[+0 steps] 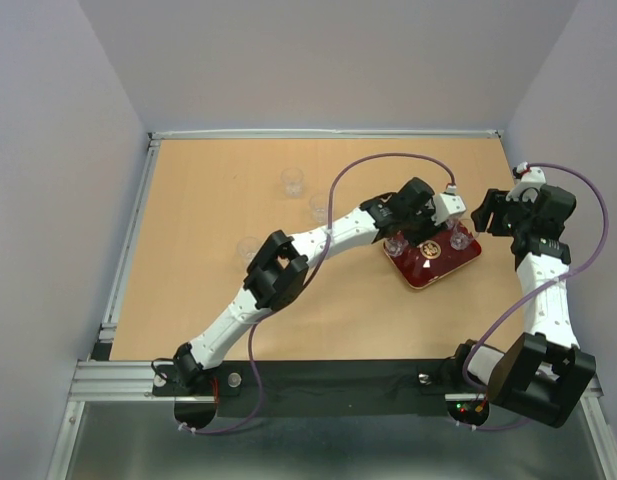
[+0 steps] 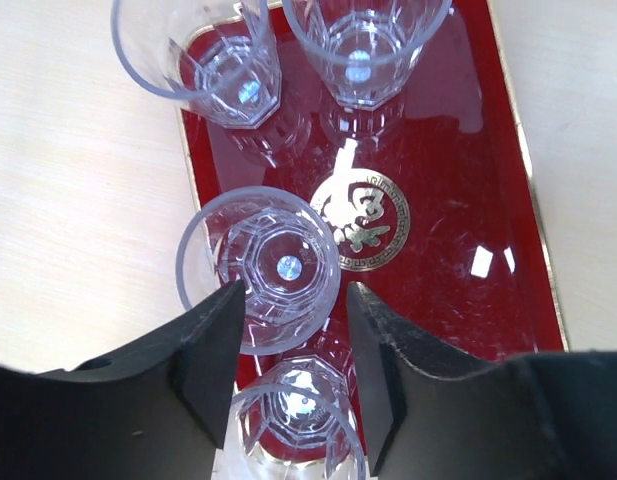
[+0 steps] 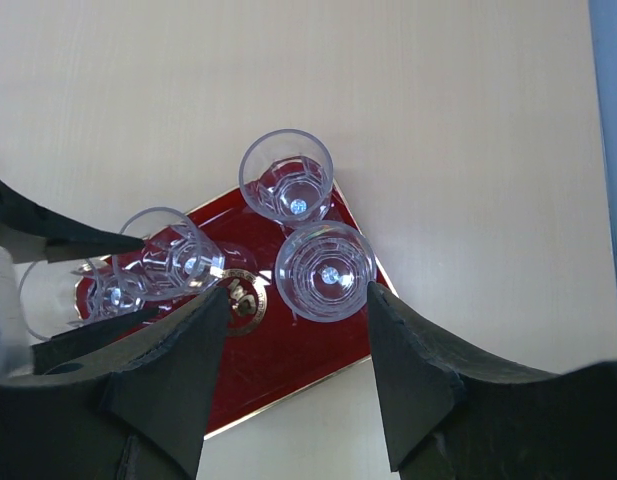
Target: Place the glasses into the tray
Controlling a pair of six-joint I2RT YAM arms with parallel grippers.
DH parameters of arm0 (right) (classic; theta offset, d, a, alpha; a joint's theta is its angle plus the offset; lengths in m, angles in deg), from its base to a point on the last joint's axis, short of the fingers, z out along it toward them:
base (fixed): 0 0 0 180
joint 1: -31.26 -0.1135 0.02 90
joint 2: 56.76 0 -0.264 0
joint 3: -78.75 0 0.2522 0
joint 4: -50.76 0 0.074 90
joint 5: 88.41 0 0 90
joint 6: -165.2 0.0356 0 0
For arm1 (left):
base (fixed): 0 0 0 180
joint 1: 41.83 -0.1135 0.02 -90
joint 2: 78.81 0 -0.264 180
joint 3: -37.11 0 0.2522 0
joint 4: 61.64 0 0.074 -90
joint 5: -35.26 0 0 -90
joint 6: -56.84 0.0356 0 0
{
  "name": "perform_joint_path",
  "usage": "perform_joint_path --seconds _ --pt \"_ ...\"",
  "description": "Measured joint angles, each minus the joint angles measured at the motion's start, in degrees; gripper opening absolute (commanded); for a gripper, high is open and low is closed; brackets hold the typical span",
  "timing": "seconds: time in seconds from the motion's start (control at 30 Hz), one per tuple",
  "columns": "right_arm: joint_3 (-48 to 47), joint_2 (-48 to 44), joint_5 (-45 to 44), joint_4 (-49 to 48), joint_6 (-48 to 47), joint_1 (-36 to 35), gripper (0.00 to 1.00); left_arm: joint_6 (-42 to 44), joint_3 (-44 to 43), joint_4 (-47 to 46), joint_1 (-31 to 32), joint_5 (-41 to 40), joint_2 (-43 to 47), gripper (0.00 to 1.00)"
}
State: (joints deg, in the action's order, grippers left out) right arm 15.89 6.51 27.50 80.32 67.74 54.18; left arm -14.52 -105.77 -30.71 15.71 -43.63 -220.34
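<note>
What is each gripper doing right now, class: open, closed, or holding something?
Left gripper: open, a glass between its jaws, apparently not gripped.
Right gripper: open, holding nothing.

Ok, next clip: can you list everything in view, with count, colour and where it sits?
glasses on the tray: four, clear, upright, spread over the tray
glasses on the table: three, clear, standing apart from one another, left of the tray
tray: one, dark red with a gold emblem, on the table right of centre
table: one, light wood, metal rails along its edges
cables: two, purple, one looping over each arm
arms: two, white and black, bases at the near edge
left gripper: one, black, open, over the glasses on the tray
right gripper: one, black, open and empty, above the tray's right side
</note>
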Motion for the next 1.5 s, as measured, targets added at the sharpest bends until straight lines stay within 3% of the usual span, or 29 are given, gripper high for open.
perform_joint_path --seconds 0.17,0.47,0.7,0.87,1.0,1.03,1.17,1.3,1.5 --pt "0.00 -0.92 0.42 -0.04 -0.07 0.00 0.63 -1.25 1.77 -1.38 0.00 0.66 4.37 0.66" --pt "0.17 -1.16 2.75 -0.15 -0.98 0.00 0.63 -3.21 10.56 -5.70 0.00 0.48 16.96 0.66" --pt "1.20 -1.88 10.80 -0.59 -2.86 0.00 0.66 -5.51 28.39 -11.67 -0.02 -5.05 31.67 0.67" --pt "3.02 -3.80 21.33 -0.61 -5.29 0.00 0.68 -8.50 43.76 -13.88 -0.98 -10.71 45.42 0.68" --pt "3.21 -5.25 28.72 -0.72 -6.88 0.00 0.73 -11.02 55.21 -15.30 -2.69 -15.04 59.23 0.70" --pt "3.21 -5.22 29.86 -0.83 -6.95 0.00 0.79 -11.52 57.57 -15.39 -3.23 -16.11 63.14 0.72" --pt "2.71 -2.60 33.38 -0.72 -7.15 -1.27 0.79 -12.79 66.77 -15.85 -4.00 -20.50 77.35 0.78" --pt "-1.70 4.59 30.25 0.66 -7.10 -9.09 0.80 -13.33 73.31 -15.56 -4.02 -25.51 88.02 0.80" --pt "-18.38 20.26 19.74 5.07 -6.67 -30.95 0.82 -12.94 81.99 -14.69 -4.09 -34.27 99.34 0.85"
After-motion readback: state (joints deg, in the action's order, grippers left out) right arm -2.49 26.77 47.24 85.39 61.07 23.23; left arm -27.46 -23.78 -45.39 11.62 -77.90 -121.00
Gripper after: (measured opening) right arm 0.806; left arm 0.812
